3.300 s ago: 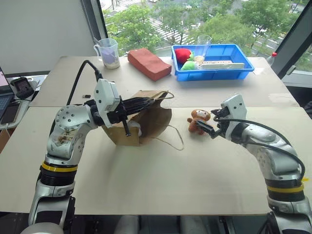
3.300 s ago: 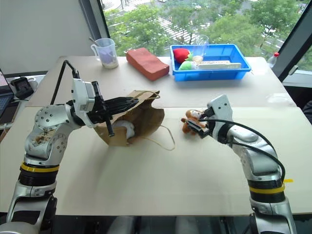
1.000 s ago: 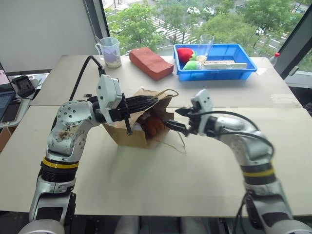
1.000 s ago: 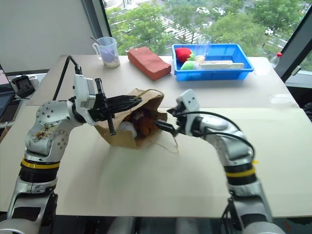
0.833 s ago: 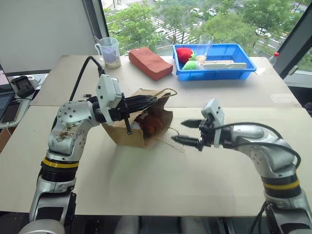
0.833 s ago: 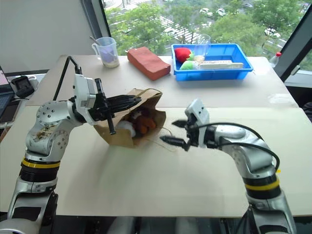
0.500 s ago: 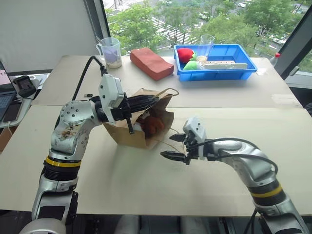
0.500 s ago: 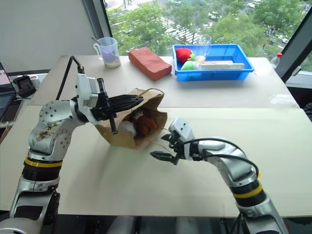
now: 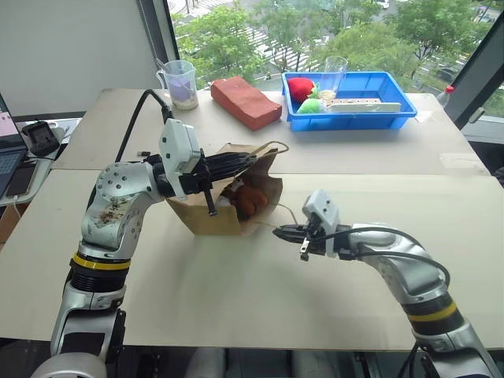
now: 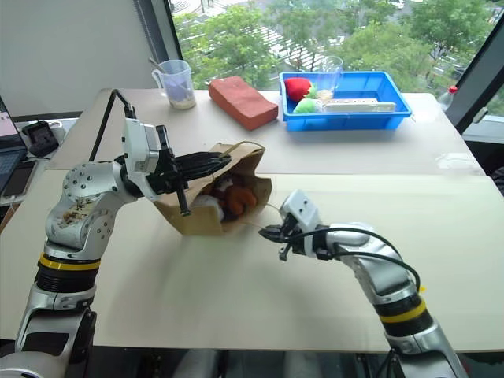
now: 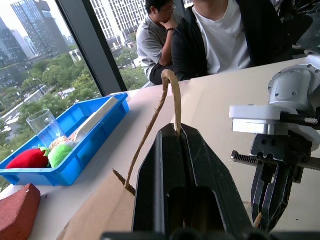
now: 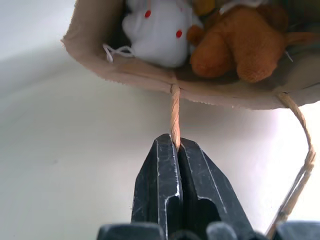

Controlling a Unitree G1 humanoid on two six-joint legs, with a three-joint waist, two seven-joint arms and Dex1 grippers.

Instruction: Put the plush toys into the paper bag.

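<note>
The paper bag [image 9: 211, 220] lies on its side on the table, mouth toward my right arm. Inside the mouth sit the two plush toys, a brown one [image 12: 235, 50] and a white one with red dots [image 12: 160, 30]; the brown one [image 9: 249, 198] is also visible from my head. My left gripper [image 9: 253, 161] is shut on the bag's upper cord handle [image 11: 172, 100] and holds the top of the mouth up. Just in front of the mouth, my right gripper [image 9: 287, 231] is shut on the lower cord handle [image 12: 174, 112].
At the back of the table are a blue tray [image 9: 391, 115] with red and green soft items and a clear cup, a red-brown block [image 9: 246, 102] and a measuring cup [image 9: 181, 83]. Two people [image 11: 220, 35] sit beyond the table's right end.
My right gripper, open at the bag's mouth a second ago, drew back, came down to the table and closed on the lower handle cord. The left gripper and the bag stayed put.
</note>
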